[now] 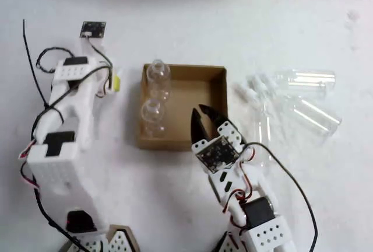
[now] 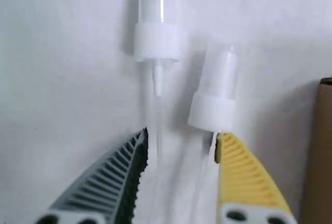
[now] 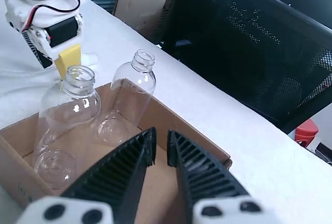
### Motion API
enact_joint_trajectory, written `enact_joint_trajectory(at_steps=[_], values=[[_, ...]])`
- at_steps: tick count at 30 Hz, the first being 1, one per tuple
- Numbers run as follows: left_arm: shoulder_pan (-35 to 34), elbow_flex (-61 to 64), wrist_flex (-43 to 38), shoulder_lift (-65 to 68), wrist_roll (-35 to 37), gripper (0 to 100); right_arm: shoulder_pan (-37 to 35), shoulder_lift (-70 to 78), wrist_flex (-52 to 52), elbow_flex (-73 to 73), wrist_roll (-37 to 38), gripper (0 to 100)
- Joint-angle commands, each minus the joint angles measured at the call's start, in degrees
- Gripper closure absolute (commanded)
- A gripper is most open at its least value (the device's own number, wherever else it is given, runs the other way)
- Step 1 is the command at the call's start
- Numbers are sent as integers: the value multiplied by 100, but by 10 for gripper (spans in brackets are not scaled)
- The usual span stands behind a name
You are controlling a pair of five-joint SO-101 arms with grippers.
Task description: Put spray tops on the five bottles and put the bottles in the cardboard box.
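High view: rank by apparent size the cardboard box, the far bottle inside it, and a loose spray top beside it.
1. cardboard box.
2. far bottle, foreshortened because it stands upright.
3. spray top, clearly smallest.

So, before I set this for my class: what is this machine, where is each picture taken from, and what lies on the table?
These are two robot arms at a table. One picture looks down from above; the other two come from cameras on the arms' wrists. A cardboard box holds two clear bottles, upright, without tops. Other bottles lie beside it. The left gripper is open over two spray tops. The right gripper, slightly open and empty, hangs over the box.
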Motion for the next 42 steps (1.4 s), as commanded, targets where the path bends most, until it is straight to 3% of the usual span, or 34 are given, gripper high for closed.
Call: enact_joint_trajectory(at_steps=[1, 7, 20, 26, 29, 36, 42], values=[[31, -985, 554, 330, -18, 804, 57, -22, -154, 53, 44, 967], [198, -1600, 1477, 796, -35, 977, 57, -22, -154, 53, 44, 967], [426, -1925, 3024, 936, 9, 978, 66, 22, -268, 53, 44, 967], [470, -1943, 3349, 927, 9, 978, 84, 22, -268, 53, 44, 967], [479, -1996, 3631, 927, 9, 968, 127, 22, -268, 53, 44, 967], [444, -2760, 4316, 927, 79, 800, 127, 4, -268, 53, 44, 967], [479, -3604, 4835, 681, -35, 793, 163, -13, -268, 53, 44, 967]])
